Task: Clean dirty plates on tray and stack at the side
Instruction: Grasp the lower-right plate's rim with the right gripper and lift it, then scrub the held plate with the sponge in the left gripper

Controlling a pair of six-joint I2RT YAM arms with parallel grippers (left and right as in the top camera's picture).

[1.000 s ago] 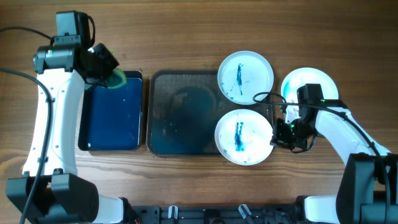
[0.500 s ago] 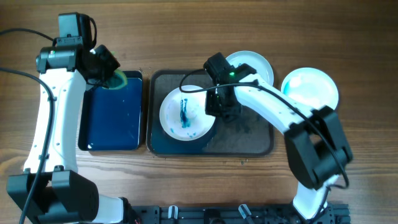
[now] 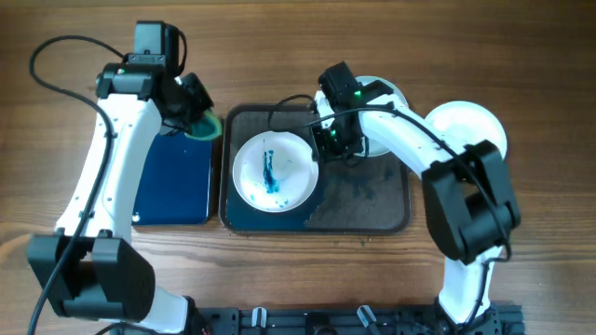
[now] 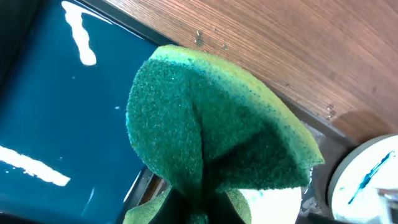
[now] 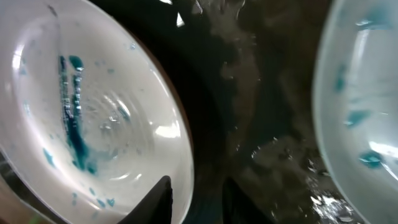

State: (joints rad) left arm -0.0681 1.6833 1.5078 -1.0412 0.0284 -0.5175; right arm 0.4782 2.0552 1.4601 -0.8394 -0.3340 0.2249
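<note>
Overhead: shows left gripper (image 3: 193,104) shifted right since a moment ago, clamped on green sponge (image 3: 209,124) over blue tray (image 3: 172,186) far corner. Finds streaked plate (image 3: 275,172) on tray (image 3: 363,200), left part, with right gripper (image 3: 328,141) at its rim.
Left wrist: adds sponge folded double.
Right wrist: reveals fingers (image 5: 160,198) slightly apart astride that rim, second plate (image 5: 360,93) near.

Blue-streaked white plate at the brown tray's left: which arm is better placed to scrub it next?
Left. The left gripper is shut on a green sponge at the dark blue tray's corner, next to the blue-streaked round white plate. The right gripper straddles that plate's rim, jaws apart, without a sponge.
</note>
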